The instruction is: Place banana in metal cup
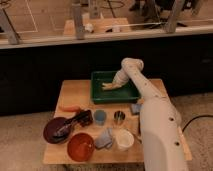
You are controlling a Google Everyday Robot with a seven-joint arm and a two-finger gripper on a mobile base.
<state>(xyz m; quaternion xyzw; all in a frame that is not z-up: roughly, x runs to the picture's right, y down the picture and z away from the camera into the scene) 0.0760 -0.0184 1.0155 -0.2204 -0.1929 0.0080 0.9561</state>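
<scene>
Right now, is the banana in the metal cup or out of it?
Out. The banana lies in the green tray by the gripper; the metal cup stands apart on the table.

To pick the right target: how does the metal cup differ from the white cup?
The metal cup is grey with a dark inside; the white cup is white throughout. The metal cup is smaller than the white cup and nearer the green tray. Both stand upright. The gripper is in that tray.

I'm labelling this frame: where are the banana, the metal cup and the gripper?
banana (107, 86), camera view, pale middle, in green tray (128, 93)
metal cup (119, 117), camera view, dark inside
gripper (116, 82), camera view, tip, inside tray beside banana
</scene>
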